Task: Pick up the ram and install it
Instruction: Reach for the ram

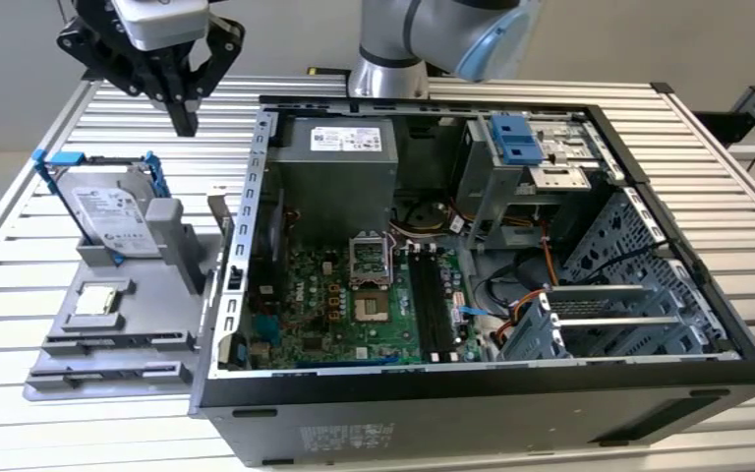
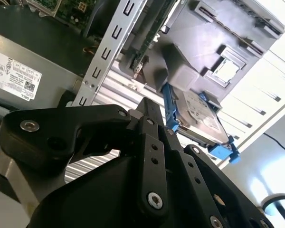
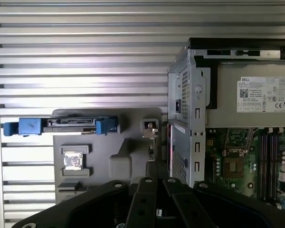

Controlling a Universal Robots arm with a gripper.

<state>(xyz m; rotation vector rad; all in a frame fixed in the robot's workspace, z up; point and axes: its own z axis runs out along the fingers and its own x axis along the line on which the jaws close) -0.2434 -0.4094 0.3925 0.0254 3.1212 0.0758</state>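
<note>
Over the gray holder (image 1: 102,344), near the table's far edge, my gripper (image 1: 185,116) hangs with fingers together and empty. The ram (image 2: 152,35) stands on edge at the holder's front end. To do this well, I should open wide, square up to its flat faces and grip mid-length.

Thin green expansion card, edge-on, by gray holder (image 2: 199,42)

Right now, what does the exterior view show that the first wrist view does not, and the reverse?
Exterior view, not the first wrist view: the arm's body, the blue drive-bay latch, the drive cage. First wrist view, not the exterior: the hard drive's connector edge from above. Both: the pincer, hard drive, grey holder, power supply, motherboard.
</note>
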